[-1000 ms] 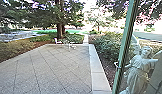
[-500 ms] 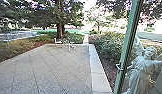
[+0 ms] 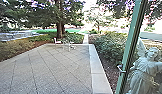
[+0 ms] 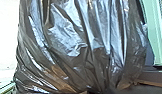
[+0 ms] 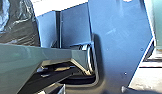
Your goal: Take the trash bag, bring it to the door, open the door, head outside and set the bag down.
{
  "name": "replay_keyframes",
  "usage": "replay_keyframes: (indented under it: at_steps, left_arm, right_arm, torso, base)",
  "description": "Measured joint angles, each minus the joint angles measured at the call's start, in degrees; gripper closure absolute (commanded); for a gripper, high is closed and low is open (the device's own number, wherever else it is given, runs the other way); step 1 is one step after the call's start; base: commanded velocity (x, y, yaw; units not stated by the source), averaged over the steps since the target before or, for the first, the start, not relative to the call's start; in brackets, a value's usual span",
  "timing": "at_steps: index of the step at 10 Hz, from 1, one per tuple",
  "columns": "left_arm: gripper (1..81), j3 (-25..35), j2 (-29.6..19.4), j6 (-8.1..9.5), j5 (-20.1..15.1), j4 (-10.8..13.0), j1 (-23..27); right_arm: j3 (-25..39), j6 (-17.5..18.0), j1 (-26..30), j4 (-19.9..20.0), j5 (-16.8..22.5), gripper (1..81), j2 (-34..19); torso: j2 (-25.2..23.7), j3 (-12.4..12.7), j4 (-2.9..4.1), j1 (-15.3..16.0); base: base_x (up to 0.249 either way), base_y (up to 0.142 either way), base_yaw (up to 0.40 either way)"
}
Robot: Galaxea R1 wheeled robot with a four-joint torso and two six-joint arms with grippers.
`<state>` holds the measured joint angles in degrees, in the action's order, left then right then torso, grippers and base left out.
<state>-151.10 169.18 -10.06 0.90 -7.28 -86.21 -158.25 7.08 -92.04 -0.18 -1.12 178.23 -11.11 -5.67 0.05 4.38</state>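
The trash bag (image 4: 79, 47) is black, shiny and bulging, and takes up most of the left wrist view, with its folds drawn together toward one end. Part of the same bag (image 5: 14, 22) shows in the right wrist view, beyond the robot's jointed bar. In the head view the green-framed glass door (image 3: 130, 47) stands at the right, its frame edge tilted, with a small metal handle (image 3: 121, 69) on it. Paving of the yard (image 3: 47, 67) lies ahead, beside the door's edge.
A pale winged statue (image 3: 147, 67) stands at the right, behind the door's frame edge. A light stone curb (image 3: 97, 67) borders the paving, with bushes (image 3: 109, 46) beyond it. White chairs (image 3: 69, 45) and a tree trunk (image 3: 60, 30) are farther off.
The door has swung slightly: the door's frame edge, its handle and the statue now appear farther to the right, while the far trees hold nearly the same place.
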Motion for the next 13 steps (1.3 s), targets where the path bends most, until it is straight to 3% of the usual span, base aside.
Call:
replay_keyframes:
  at_steps: [4, 13]
  left_arm:
    - [81.1, 0.00, 0.02, 0.02, 0.00, 0.00, 0.00]
    - [81.1, 0.00, -0.13, 0.02, 0.00, 0.00, 0.61]
  right_arm:
    - [0.00, 0.00, 0.00, 0.00, 0.00, 1.0, 0.00]
    - [0.02, -0.41, 0.41, -0.06, -0.17, 1.0, 0.00]
  torso:
    - [0.00, 0.00, 0.00, 0.02]
    - [0.06, -0.05, 0.00, 0.09]
  base:
    - [0.101, 0.000, 0.000]
    - [0.101, 0.072, 0.000]
